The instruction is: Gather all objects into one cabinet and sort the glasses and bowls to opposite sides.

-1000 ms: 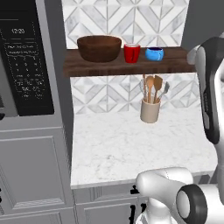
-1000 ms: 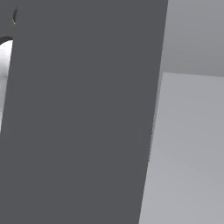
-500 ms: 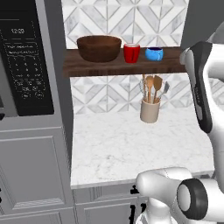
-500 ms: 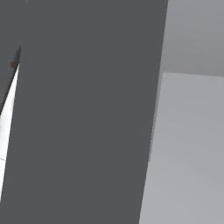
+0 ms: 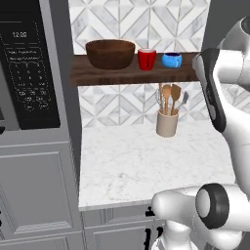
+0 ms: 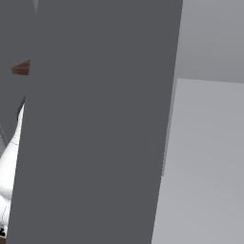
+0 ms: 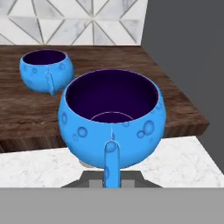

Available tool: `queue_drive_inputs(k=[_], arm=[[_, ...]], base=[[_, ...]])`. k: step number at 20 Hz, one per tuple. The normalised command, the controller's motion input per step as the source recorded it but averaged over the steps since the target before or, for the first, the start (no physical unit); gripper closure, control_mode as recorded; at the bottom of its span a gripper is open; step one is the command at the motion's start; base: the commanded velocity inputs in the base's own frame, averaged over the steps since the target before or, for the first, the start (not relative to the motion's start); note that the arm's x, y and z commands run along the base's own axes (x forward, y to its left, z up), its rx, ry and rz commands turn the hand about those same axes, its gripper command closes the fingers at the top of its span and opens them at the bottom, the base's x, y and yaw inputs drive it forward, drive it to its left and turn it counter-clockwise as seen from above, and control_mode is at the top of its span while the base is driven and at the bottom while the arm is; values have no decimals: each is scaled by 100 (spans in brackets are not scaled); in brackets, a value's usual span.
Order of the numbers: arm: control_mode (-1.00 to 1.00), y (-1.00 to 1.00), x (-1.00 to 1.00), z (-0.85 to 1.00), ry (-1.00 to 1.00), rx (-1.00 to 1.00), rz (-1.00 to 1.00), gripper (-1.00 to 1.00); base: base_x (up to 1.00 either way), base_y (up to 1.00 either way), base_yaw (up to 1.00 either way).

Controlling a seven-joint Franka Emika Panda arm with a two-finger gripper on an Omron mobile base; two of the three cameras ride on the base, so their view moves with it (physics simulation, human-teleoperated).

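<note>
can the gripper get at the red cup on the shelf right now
Probably not as things stand. The gripper is shut on a blue bowl, so its jaws are taken. The red cup stands on the shelf board between the brown bowl and the other blue bowl, open from the front.

- The white arm [image 5: 215,93] rises at the right, its upper link bent over toward the left.
- The gripper [image 7: 112,180] is closed on a blue bowl [image 7: 112,124], holding its handle.
</note>
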Motion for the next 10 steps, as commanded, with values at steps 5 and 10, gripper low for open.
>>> queue_drive_inputs(k=[5, 10], arm=[[-100, -19, 56, -6, 0, 0, 0, 100], [-100, -18, 45, -11, 0, 0, 0, 100]], base=[[0, 0, 0], [0, 0, 0]])
